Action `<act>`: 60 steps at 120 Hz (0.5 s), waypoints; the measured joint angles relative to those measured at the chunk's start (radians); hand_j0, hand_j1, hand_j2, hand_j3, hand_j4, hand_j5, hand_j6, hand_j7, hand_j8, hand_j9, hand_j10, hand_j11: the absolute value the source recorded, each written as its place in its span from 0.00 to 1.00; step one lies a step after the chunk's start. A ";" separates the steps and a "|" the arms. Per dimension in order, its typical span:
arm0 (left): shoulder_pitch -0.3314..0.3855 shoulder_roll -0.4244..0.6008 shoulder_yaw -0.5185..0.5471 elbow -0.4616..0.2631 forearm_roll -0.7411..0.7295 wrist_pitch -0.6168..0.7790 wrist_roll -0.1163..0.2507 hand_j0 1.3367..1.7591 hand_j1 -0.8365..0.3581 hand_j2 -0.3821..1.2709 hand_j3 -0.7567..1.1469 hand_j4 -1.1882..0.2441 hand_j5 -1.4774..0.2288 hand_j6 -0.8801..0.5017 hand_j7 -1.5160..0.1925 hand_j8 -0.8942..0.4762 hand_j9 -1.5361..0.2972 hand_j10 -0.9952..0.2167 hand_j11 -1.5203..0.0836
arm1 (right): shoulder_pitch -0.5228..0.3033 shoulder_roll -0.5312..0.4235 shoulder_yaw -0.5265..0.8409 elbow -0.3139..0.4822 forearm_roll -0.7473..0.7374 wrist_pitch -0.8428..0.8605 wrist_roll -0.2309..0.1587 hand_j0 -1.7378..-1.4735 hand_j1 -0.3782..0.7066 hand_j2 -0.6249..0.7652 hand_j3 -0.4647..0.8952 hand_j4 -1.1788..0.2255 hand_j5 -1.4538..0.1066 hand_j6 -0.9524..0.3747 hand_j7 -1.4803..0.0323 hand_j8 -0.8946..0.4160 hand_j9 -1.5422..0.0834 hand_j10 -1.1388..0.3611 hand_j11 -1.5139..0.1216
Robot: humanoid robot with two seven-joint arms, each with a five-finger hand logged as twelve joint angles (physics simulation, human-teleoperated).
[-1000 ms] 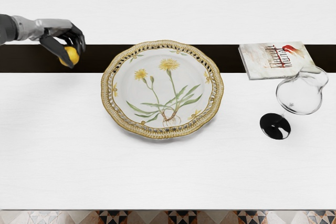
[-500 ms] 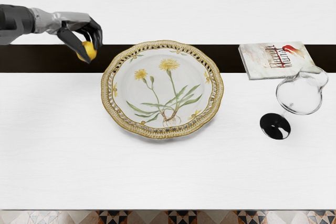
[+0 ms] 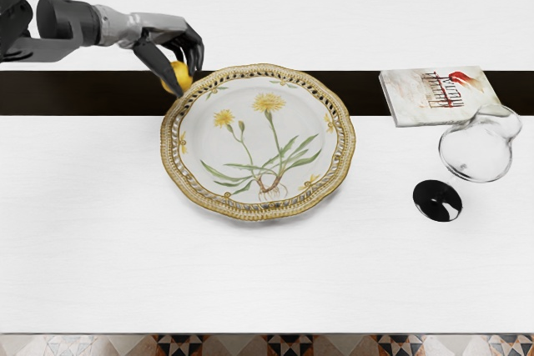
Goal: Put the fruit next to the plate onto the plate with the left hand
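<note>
— Got the fruit [image 3: 179,75] off the table [image 3: 125,248]?
— Yes. Gripped in the left hand [image 3: 169,44], with the dark fingers [image 3: 157,66] curled round it and pinching from two sides. Mostly covered, just a patch of yellow visible.
— Where, exactly?
— At the upper-left rim of the plate [image 3: 340,135], over the pierced gold border or just outside it. Hard to tell which from this slant. Hard to judge the height too, though seemingly not resting on the china.
— So grasp done, carry nearly done?
— Looks that way. Off the table and at the edge. Not yet over the painted flowers in the middle, and not released.
— Left to do?
— Probably a short reach further in toward the centre, then a lowering, then an opening of the fingers and a pull-back of the arm.
— Anything in the way?
— Nothing on the plate itself. Only a book [image 3: 438,93] and a tipped-over glass [image 3: 477,154], well apart on the right and no concern for this path.
— And the right hand?
— Not in view.
— Risk?
— Letting go too near the rim. Round fruit on a sloped border, likely to roll back onto the table. Better placed deeper in.
</note>
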 joint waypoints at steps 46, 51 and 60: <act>-0.018 -0.084 0.000 -0.013 -0.003 0.001 0.042 0.75 0.47 0.42 0.40 0.29 0.28 0.08 0.30 0.28 0.28 0.37 0.31 | 0.002 0.000 0.000 0.000 0.000 0.000 0.000 0.30 0.06 0.45 0.34 0.82 0.91 0.70 0.96 0.66 0.93 0.74 0.90; -0.018 -0.095 0.000 -0.013 -0.004 0.000 0.047 0.75 0.47 0.43 0.40 0.29 0.27 0.08 0.30 0.29 0.28 0.38 0.31 | 0.002 0.000 0.000 0.000 0.000 0.000 0.000 0.30 0.06 0.45 0.34 0.82 0.91 0.70 0.96 0.66 0.93 0.74 0.90; -0.020 -0.110 0.000 -0.013 -0.006 0.000 0.052 0.75 0.47 0.42 0.40 0.29 0.27 0.08 0.29 0.29 0.28 0.38 0.30 | 0.002 0.000 -0.001 0.000 0.000 0.000 0.000 0.30 0.06 0.45 0.34 0.82 0.91 0.70 0.96 0.66 0.93 0.74 0.90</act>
